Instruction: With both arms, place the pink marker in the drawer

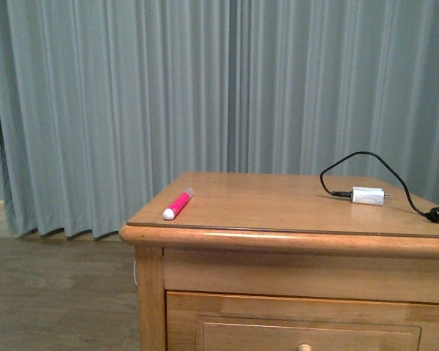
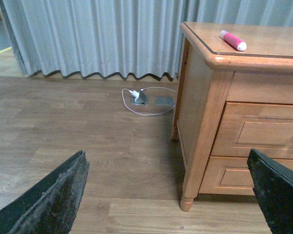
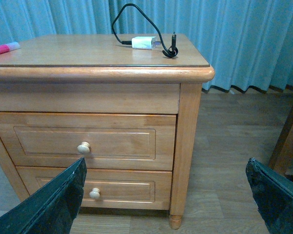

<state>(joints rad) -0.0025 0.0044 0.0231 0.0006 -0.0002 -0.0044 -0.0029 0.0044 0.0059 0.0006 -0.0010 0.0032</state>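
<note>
The nightstand (image 1: pixel 278 241) stood with its top drawer (image 3: pixel 117 144) shut. The left gripper (image 2: pixel 166 163) and right gripper (image 3: pixel 166 165) had jaws wide, holding nothing. A charger (image 1: pixel 368 195) lay on the top's right side, and the pink marker (image 1: pixel 178 204) lay near its left front corner.

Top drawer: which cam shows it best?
Right wrist view: the top drawer shows nearly whole and shut, knob clear. Front view catches only its upper strip at the frame's bottom edge; left wrist view shows it obliquely, cut off by the frame edge.
</note>
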